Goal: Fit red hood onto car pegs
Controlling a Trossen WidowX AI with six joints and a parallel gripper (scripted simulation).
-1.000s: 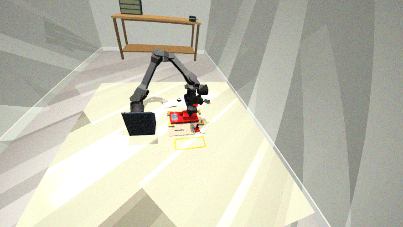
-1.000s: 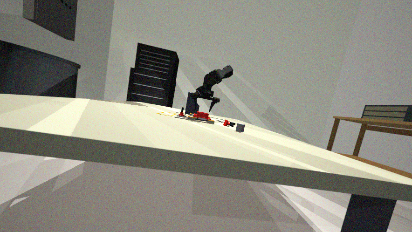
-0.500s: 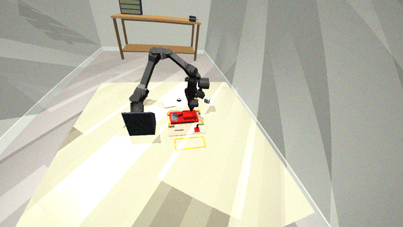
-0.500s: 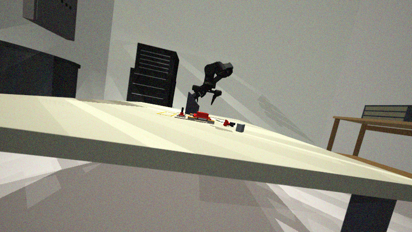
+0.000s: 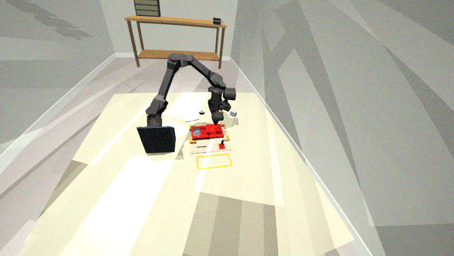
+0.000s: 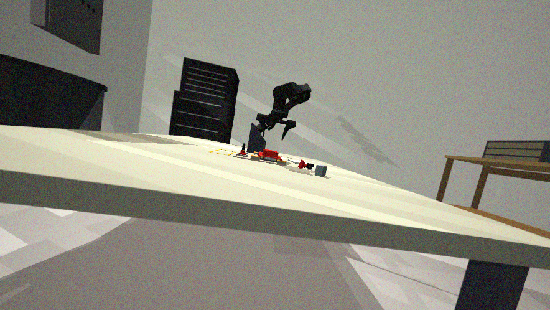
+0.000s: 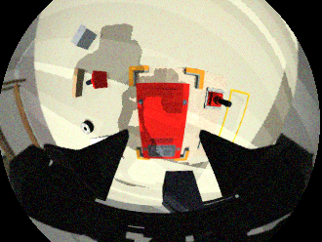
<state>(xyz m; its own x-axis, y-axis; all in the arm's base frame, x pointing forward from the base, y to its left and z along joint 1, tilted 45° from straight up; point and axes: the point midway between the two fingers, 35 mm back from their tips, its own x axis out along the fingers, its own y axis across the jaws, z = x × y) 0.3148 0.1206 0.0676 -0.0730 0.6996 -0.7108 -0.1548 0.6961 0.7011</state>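
The red hood (image 5: 213, 128) (image 6: 270, 153) (image 7: 163, 98) sits on the red car chassis (image 5: 206, 138), over the engine area, and looks level in the exterior view. The engine block is hidden under it. The pegs and corner holes are too small to make out clearly. The chassis lies between the yellow corner brackets (image 5: 227, 138) (image 7: 199, 71) of the jig. My gripper (image 6: 273, 137) (image 7: 164, 133) is open and empty above the car. Its fingers are wide apart and clear of the hood.
A red part with a black handle (image 5: 221, 146) (image 6: 242, 152) (image 7: 213, 99) stands beside the car. A grey cube (image 5: 233, 113) (image 6: 320, 170) (image 7: 84, 37), a red block (image 7: 100, 79) and a small black wheel (image 5: 201, 112) (image 7: 87, 127) lie on the other side. A dark panel (image 5: 157, 140) (image 7: 181, 189) stands near the arm's base.
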